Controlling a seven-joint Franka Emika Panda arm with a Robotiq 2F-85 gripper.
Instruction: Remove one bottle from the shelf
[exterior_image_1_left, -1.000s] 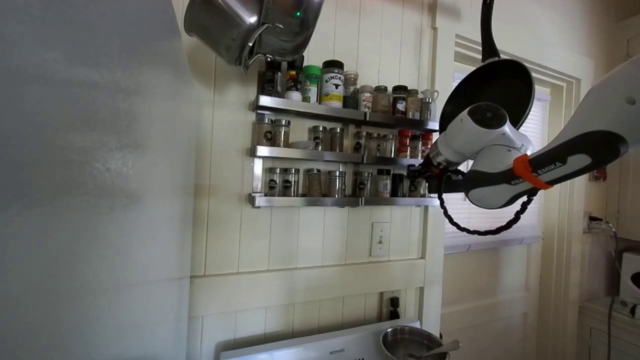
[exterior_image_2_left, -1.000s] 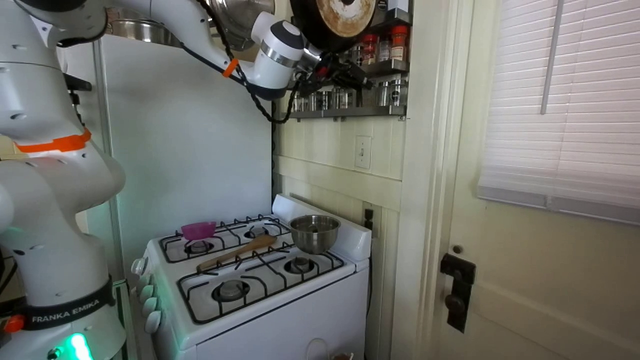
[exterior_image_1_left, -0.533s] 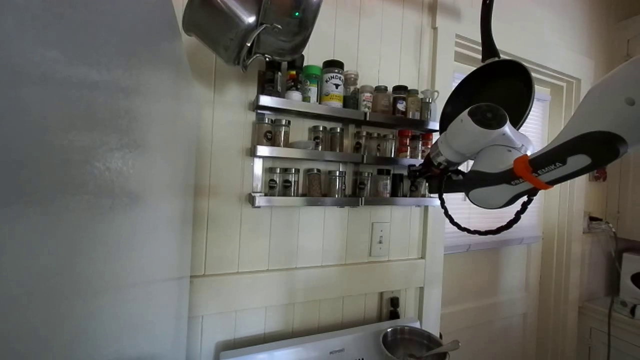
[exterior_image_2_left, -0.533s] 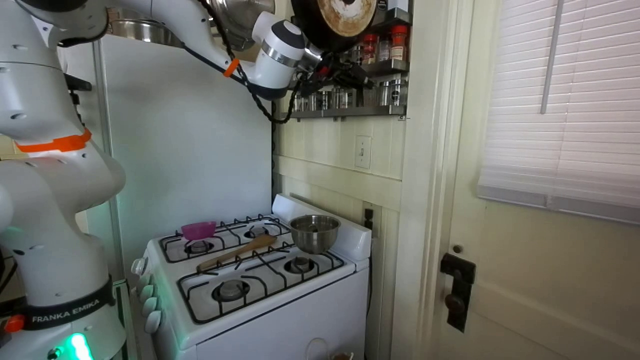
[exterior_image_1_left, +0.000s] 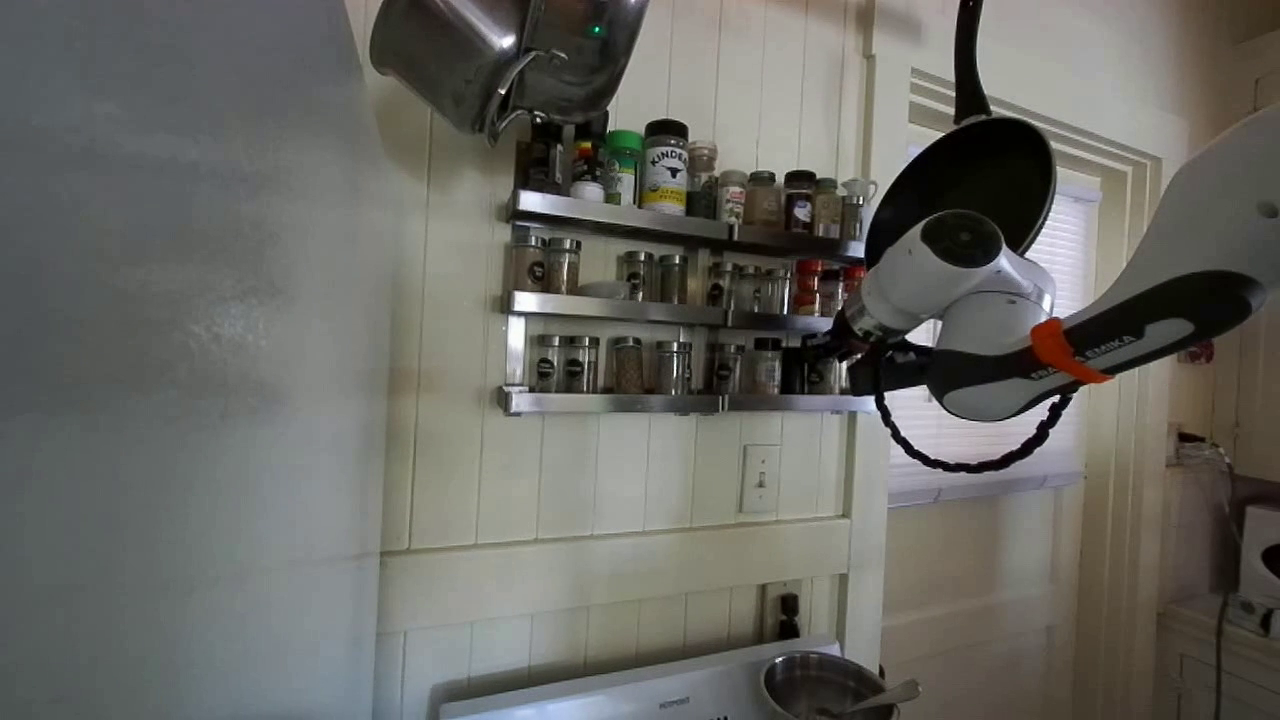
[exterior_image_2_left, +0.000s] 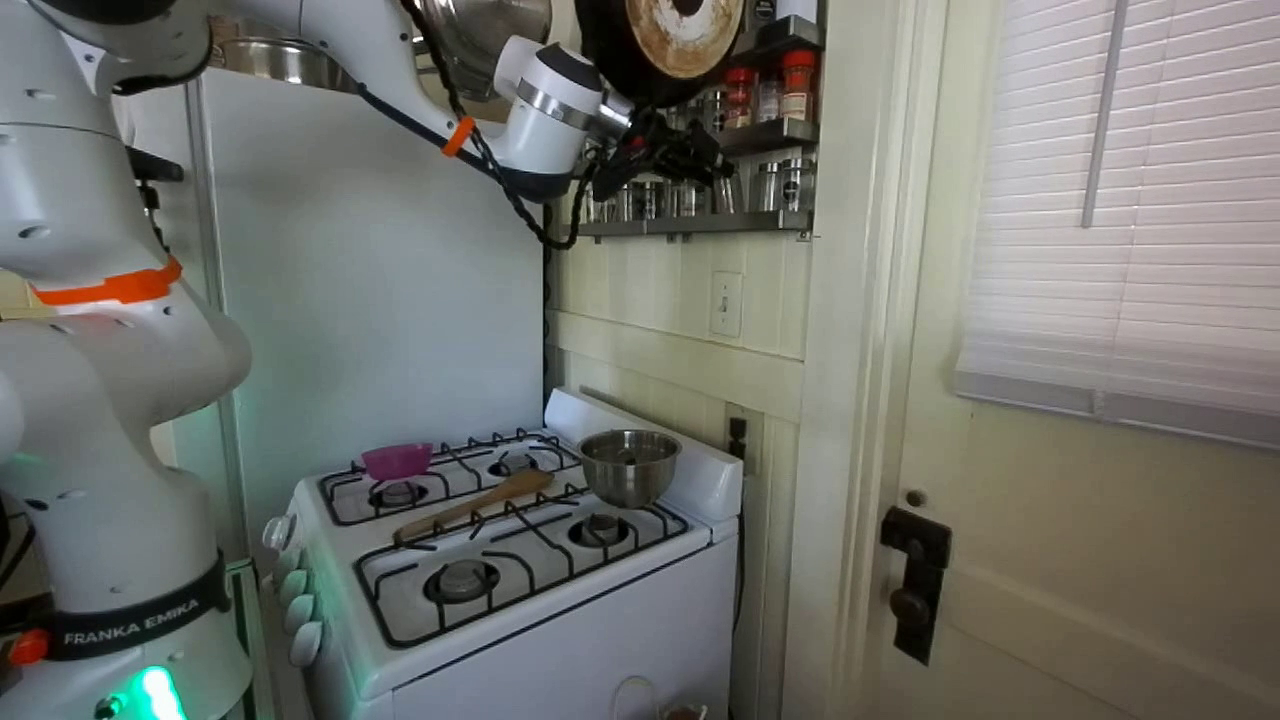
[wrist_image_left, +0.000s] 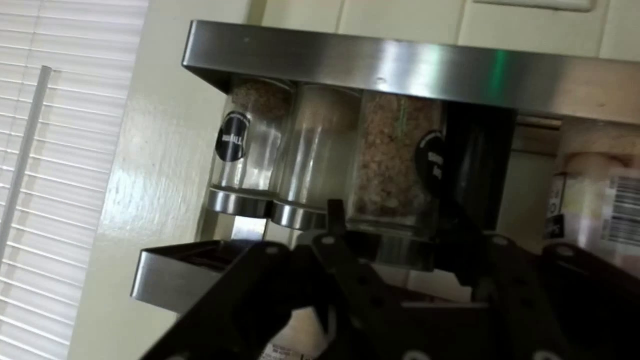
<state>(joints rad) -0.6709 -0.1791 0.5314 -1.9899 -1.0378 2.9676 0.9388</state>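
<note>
Claw shifted slightly; jar tilted, upper end between fingers.

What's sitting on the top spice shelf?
In an exterior view, the top shelf holds a row of bottles, including a green-capped bottle. Hanging pots cover some tops at its left end; anything directly behind the row is hidden.

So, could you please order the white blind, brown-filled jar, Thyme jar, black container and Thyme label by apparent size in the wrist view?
White blind
Brown-filled jar
Thyme jar and black container: too close to rank, the container partly hidden
Thyme label
</note>
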